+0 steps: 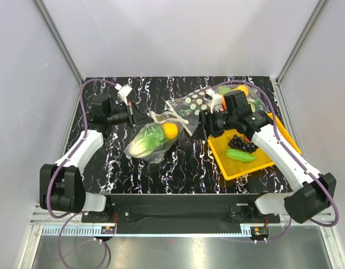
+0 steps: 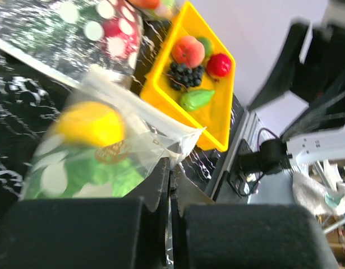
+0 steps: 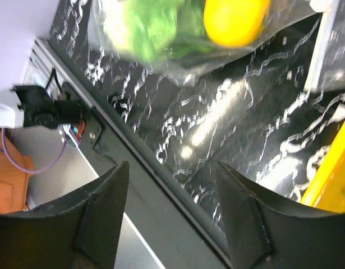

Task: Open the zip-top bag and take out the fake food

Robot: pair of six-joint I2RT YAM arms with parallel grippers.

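Up close, the left gripper [image 2: 169,175] pinches the mouth edge of the zip-top bag [image 2: 144,140], with the lemon [image 2: 91,124] and lettuce [image 2: 96,174] inside just ahead of its fingers. Beyond, the right gripper [image 3: 172,168] hovers open-jawed and empty over the table [image 3: 217,112], the bag ahead of it.

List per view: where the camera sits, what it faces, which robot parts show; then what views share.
Top external: above and behind the robot, looking down on the table; left arm and right arm show.
Left wrist: on the left arm, facing across the zip-top bag toward the yellow tray; left gripper shut on the bag's edge.
Right wrist: on the right arm, facing down at the table's near edge; right gripper open.
Shared: all three see the bagged lemon.
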